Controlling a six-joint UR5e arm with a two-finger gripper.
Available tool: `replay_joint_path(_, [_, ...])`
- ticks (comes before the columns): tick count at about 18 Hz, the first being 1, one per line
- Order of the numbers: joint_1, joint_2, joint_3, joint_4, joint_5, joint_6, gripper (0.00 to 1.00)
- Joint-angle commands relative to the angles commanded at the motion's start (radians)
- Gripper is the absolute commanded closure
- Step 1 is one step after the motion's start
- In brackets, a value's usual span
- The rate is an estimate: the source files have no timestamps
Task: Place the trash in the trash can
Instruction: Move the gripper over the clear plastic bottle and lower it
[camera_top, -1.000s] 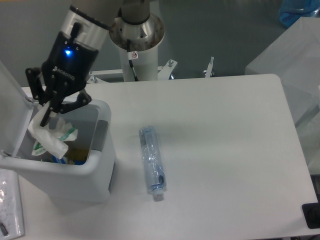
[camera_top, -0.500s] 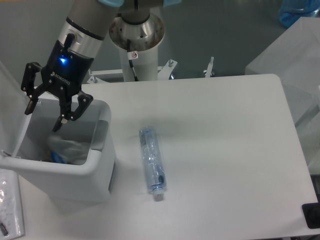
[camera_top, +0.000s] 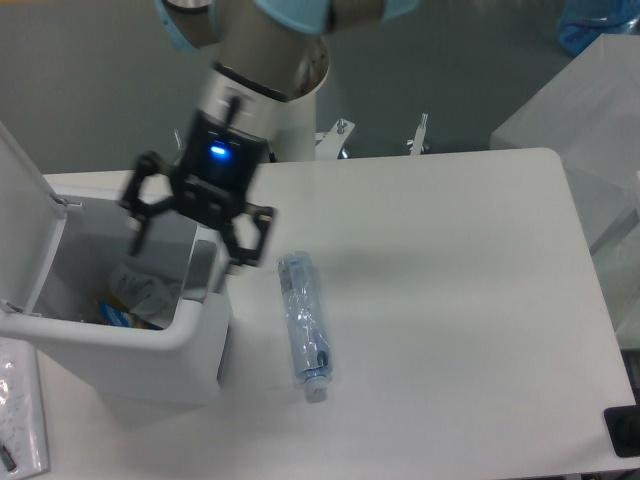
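Observation:
The clear bluish bottle (camera_top: 304, 319) with a white cap lies on the white table, cap toward the front edge. The crumpled wrapper (camera_top: 143, 287) lies inside the white trash can (camera_top: 190, 335), whose lid (camera_top: 22, 210) stands open at the left. My gripper (camera_top: 188, 246) is open and empty, blurred by motion, above the can's right rim and just left of the bottle's far end.
The robot's base column (camera_top: 285, 110) stands behind the table. A clear plastic item (camera_top: 18, 405) lies at the front left corner. A dark object (camera_top: 625, 430) sits at the front right edge. Other rubbish (camera_top: 112, 314) lies in the can.
The gripper let go of the wrapper, which dropped into the can. The open gripper then moved right, from over the can toward the bottle.

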Motion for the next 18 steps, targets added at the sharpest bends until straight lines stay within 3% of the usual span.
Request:
replay_joint_path(6, [0.039, -0.143, 0.028, -0.003, 0.009, 0.002, 0.0])
replay_joint_path(10, [0.034, -0.193, 0.035, -0.012, 0.162, -0.002, 0.0])
replay_joint_path(14, [0.032, -0.245, 0.055, -0.024, 0.179, 0.003, 0.0])
replay_joint_path(18, [-0.006, -0.339, 0.161, -0.182, 0.28, 0.003, 0.0])
